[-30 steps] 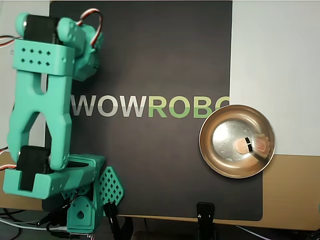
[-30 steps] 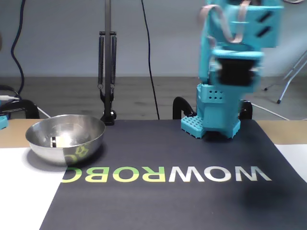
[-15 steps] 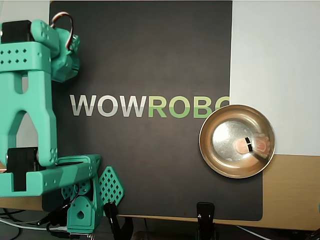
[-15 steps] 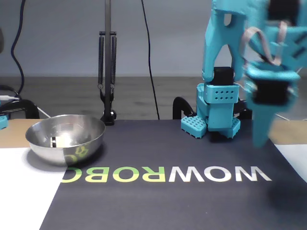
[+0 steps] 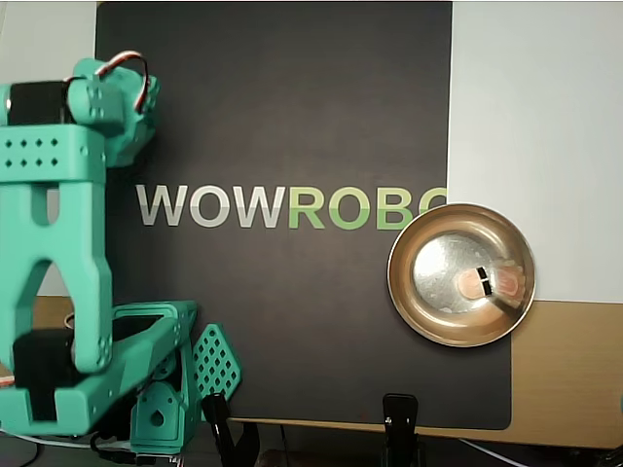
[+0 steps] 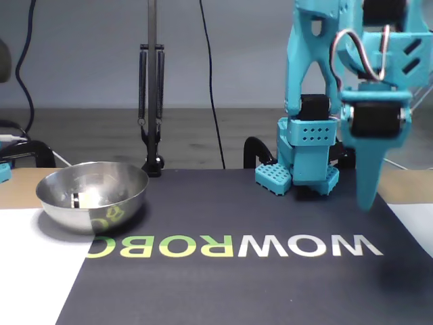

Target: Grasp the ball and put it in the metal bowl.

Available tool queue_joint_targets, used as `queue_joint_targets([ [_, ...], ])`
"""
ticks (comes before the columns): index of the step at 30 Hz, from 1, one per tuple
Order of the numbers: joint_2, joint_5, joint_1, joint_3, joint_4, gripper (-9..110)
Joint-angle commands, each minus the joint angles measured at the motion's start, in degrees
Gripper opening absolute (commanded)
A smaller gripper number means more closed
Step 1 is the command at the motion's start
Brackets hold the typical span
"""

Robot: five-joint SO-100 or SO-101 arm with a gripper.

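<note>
Since no ball lies anywhere on the black mat (image 5: 292, 117), and the arm (image 5: 58, 253) sits folded at the mat's left edge in the overhead view, well apart from the metal bowl (image 5: 404, 292), the placing looks done. The gripper (image 5: 195, 409) carries nothing visible, but whether its jaws are parted or closed cannot be told from either view. A pale tan patch on the bowl floor is probably the ball (image 5: 475, 283), though reflections blur it.
</note>
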Motion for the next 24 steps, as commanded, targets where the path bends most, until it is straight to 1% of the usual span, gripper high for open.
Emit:
queue_joint_targets([
  [1,7.9,0.2,1.3,4.6,-3.9,0],
  [10,23.7,0.2,3.8,20.7,-15.8,0],
  [24,50.0,-0.5,3.9,47.5,-31.6,0],
])
